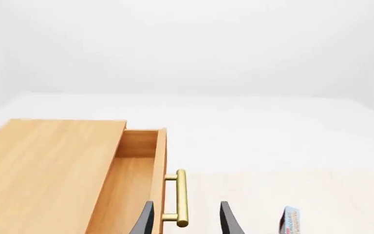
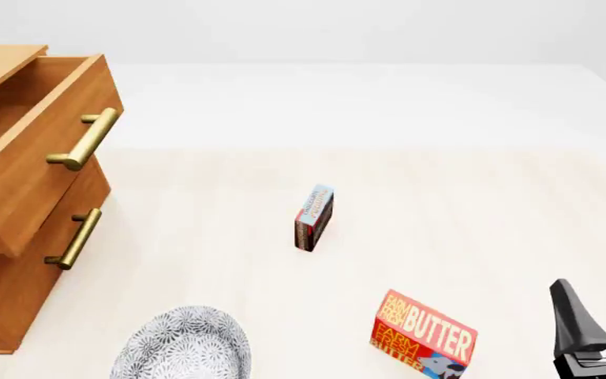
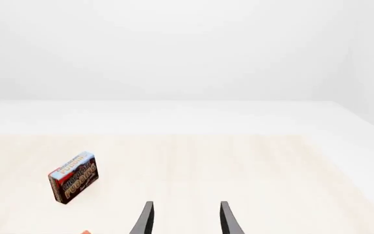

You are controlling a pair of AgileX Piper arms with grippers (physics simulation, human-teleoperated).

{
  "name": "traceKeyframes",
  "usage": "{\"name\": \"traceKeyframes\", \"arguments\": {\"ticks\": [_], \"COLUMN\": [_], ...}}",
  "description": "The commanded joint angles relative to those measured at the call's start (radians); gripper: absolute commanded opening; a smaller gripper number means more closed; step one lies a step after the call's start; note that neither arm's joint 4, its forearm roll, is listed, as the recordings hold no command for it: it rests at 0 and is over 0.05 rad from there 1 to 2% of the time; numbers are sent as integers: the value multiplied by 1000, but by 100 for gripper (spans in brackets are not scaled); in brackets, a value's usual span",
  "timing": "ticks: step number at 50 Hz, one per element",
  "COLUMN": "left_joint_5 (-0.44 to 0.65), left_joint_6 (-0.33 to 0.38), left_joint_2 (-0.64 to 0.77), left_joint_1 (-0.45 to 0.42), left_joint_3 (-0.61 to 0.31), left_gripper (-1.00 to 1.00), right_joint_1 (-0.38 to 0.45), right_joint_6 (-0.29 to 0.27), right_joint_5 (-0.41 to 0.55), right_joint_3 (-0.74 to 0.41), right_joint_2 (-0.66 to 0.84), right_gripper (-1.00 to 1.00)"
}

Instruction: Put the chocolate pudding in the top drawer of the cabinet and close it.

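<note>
The top drawer point(image 2: 29, 150) stood pulled open, ready to receive; the chocolate pudding point(image 2: 314, 218) stood on edge mid-worktop (untouched), well apart from both empty, spread claws.

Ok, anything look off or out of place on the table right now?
Nothing damaged or spilled. The chocolate pudding stands on edge mid-table, not yet in the top drawer, which is pulled open. A butter box lies flat nearby.

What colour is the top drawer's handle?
Brass gold handle; the front view shows it best.
</note>
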Motion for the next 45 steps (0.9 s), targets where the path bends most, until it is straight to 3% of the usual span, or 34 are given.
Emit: {"name": "traceKeyframes", "arguments": {"ticks": [1, 26, 45], "left_joint_5": [117, 305, 433], "left_joint_6": [-58, -163, -95], "left_joint_2": [57, 183, 266], "left_joint_1": [26, -2, 64], "left_joint_3": [-99, -201, -292], "left_gripper": [100, 100, 100], "right_joint_1": [0, 0, 0], "right_joint_6": [0, 0, 0], "right_joint_5": [0, 0, 0], "right_joint_3": [0, 0, 0], "right_joint_2": [0, 0, 0], "right_gripper": [100, 100, 100]}}
